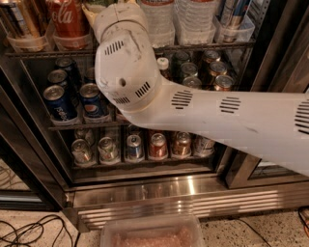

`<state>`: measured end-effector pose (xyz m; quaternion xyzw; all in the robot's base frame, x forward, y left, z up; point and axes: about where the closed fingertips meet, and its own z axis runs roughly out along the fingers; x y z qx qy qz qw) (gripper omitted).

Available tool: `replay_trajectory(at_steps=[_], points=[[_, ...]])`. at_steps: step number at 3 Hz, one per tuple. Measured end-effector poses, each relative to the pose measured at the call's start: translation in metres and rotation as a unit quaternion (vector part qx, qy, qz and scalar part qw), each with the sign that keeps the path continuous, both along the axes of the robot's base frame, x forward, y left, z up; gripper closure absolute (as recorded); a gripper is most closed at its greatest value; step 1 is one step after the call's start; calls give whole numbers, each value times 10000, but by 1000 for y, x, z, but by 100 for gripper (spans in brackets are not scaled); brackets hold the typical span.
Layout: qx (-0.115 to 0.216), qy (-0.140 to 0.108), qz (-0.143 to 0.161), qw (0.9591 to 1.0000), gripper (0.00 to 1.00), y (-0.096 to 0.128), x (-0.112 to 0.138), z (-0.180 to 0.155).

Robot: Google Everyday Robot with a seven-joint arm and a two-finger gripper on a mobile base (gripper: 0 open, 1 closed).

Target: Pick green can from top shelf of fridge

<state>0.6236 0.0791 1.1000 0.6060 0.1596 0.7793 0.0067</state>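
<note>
Green can (99, 4) shows only as a light-green sliver at the upper edge of the view, standing on the top shelf (205, 46) of the fridge (287, 62), just right of a red Coca-Cola can (68, 19) and left of two clear water bottles (160, 21). The gripper (112, 6) is at that same spot, right against the can, but its white wrist housing (117, 21) covers most of it. Whether it grasps the can or is released cannot be told. From the wrist the arm (231, 120) bends at a rounded white joint in front of the middle rack and runs off toward the right edge of the view. Along the shelf's front rail, clear plastic tubs (30, 43) hold the drinks. On the rack below, blue Pepsi cans (59, 102) stand at the left end and short dark cans (213, 72) at the right. The lowest rack carries a row of short cans (135, 147) above the shiny steel base grille (193, 198). A clear plastic container (154, 234) sits on the floor in front, with dark cables (29, 230) to its left.
</note>
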Motion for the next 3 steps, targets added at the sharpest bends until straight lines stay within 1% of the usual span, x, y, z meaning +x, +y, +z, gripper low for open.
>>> replay_trajectory(at_steps=[1,2,3], points=[[99,206,-52,9997,100,-5,-1,4],[112,229,-59,9997,100,-6,-2,1],[138,218,-44,9997,100,-7,-5,4]])
